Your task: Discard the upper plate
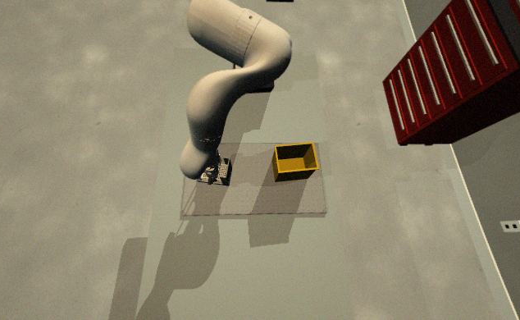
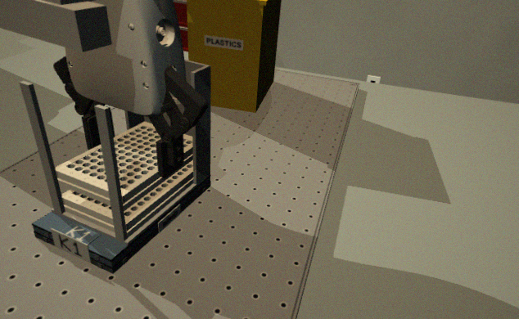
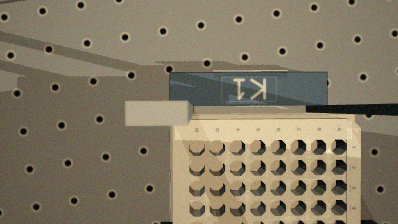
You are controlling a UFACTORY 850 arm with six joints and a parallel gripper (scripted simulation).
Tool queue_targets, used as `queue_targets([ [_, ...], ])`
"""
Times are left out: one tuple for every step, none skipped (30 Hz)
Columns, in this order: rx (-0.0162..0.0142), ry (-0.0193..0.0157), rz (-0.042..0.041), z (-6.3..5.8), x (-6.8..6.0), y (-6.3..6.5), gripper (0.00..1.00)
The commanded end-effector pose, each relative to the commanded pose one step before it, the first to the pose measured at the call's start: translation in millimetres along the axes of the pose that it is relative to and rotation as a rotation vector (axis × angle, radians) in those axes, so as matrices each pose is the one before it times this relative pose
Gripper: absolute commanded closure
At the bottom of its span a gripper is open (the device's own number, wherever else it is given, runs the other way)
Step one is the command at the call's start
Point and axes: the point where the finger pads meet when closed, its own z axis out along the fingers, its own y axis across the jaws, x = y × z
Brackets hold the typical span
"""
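The stack rack K1 [image 2: 111, 180] stands on the perforated board with four grey corner posts and a blue label plate. My gripper [image 2: 133, 151] reaches down between the posts and is shut on the upper 96-well plate [image 2: 125, 157], one finger on each long side. That plate sits lifted a little above the lower plate [image 2: 133, 202], with a gap between them, still inside the posts. In the wrist view the upper plate [image 3: 265, 170] fills the lower middle, with the K1 label [image 3: 248, 88] beyond it. The yellow plastics bin W1 [image 2: 232, 49] stands upright behind the rack; it also shows in the overhead view [image 1: 295, 161].
The rack posts [image 2: 109, 163] stand close around the plate and my fingers. A red drawer cabinet [image 1: 460, 66] stands far to the right. The board's edge [image 2: 324, 196] runs to the right of the rack.
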Motion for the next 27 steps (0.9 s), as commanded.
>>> queue_targets([
  [0.00086, 0.00022, -0.0001, -2.44, 0.2, -0.78, 1.0],
  [0.00002, 0.00001, 0.0, 0.02, -0.01, 0.02, 1.0],
  [-0.00001, -0.00001, 0.0, -0.02, 0.0, -0.02, 1.0],
  [0.00002, 0.00001, 0.0, 0.02, -0.01, 0.02, 1.0],
  [-0.00001, -0.00001, 0.0, -0.02, 0.0, -0.02, 1.0],
  [-0.00001, 0.0, 0.0, -0.01, 0.0, -0.01, 1.0],
  [0.0, 0.0, 0.0, 0.0, 0.0, 0.0, 1.0],
  [0.0, 0.0, 0.0, 0.0, 0.0, 0.0, 1.0],
  [0.0, 0.0, 0.0, 0.0, 0.0, 0.0, 1.0],
  [0.00002, 0.00001, 0.0, -1.65, 0.0, 0.02, 1.0],
  [-0.00001, 0.0, 0.0, -1.68, 0.0, -0.01, 1.0],
  [0.00001, 0.00001, 0.0, -1.65, 0.0, 0.01, 1.0],
  [-0.00002, -0.00001, 0.0, -1.7, 0.01, -0.03, 1.0],
  [0.00001, 0.0, 0.0, -1.66, 0.0, 0.0, 1.0],
  [0.0, 0.0, 0.0, -1.66, 0.0, 0.0, 1.0],
  [0.0, 0.0, 0.0, -1.67, 0.0, 0.0, 1.0],
  [0.0, 0.0, 0.0, -1.67, 0.0, 0.0, 1.0],
  [0.0, 0.0, 0.0, -1.67, 0.0, 0.0, 1.0],
  [0.0, 0.0, 0.0, -1.67, 0.0, 0.0, 1.0],
  [0.0, 0.0, 0.0, -1.67, 0.0, 0.0, 1.0],
  [0.0, 0.0, 0.0, -1.67, 0.0, 0.0, 1.0],
  [0.0, 0.0, 0.0, -1.67, 0.0, 0.0, 1.0],
  [0.0, 0.0, 0.0, -1.67, 0.0, 0.0, 1.0],
  [0.0, 0.0, 0.0, 0.0, 0.0, 0.0, 1.0],
  [0.0, 0.0, 0.0, 0.0, 0.0, 0.0, 1.0],
  [0.00002, 0.00001, 0.0, -1.64, 0.0, 0.02, 1.0],
  [-0.00002, 0.0, 0.0, -1.7, 0.01, -0.04, 1.0],
])
